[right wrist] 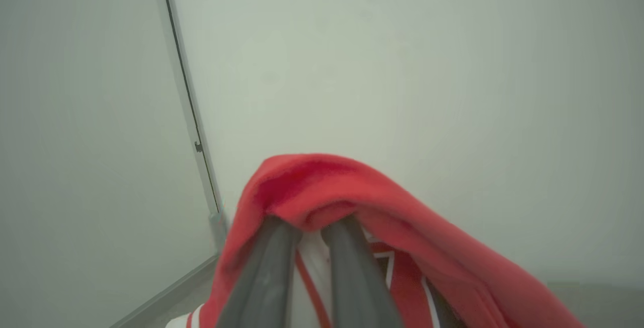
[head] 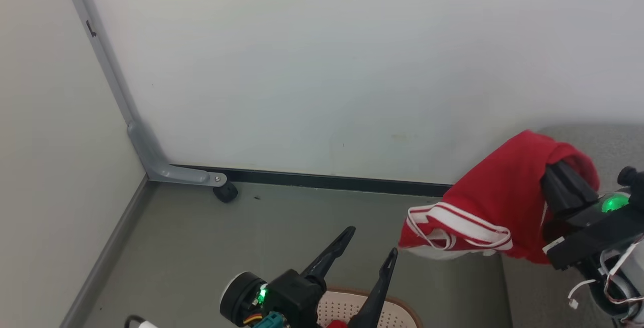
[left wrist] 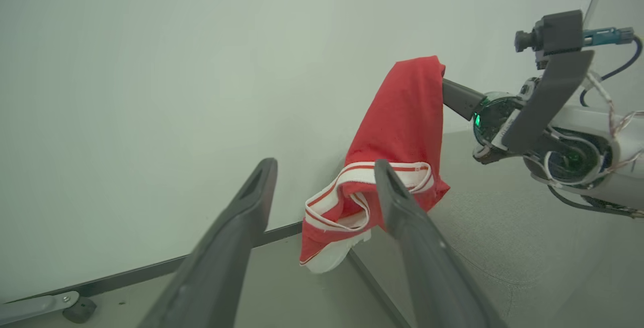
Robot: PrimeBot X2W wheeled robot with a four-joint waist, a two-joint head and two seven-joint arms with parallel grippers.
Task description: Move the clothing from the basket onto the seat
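Basically, the right gripper had its fingers drawn almost together and clamped on a fold of the red garment. The garment hung in the air over the seat's left edge, with its white-banded hem dangling off the seat towards the floor. I couldn't tell if any cloth touched the cushion. My read: it was light and limp with no stiffness, so it would sag and swing from any single pinch and slump where released. The best hold looked like a bunched fold or the thicker banded hem, and the thin white trim loop looked like a snag risk. The right wrist view showed the fingers close together with red cloth hooded over their tips, which the head view hid behind the fold. The left wrist view gave the garment's full drop against the seat's corner. The head view added the basket just left of the seat, with a scrap of red inside. The left gripper was above the basket, jaws wide apart and empty.
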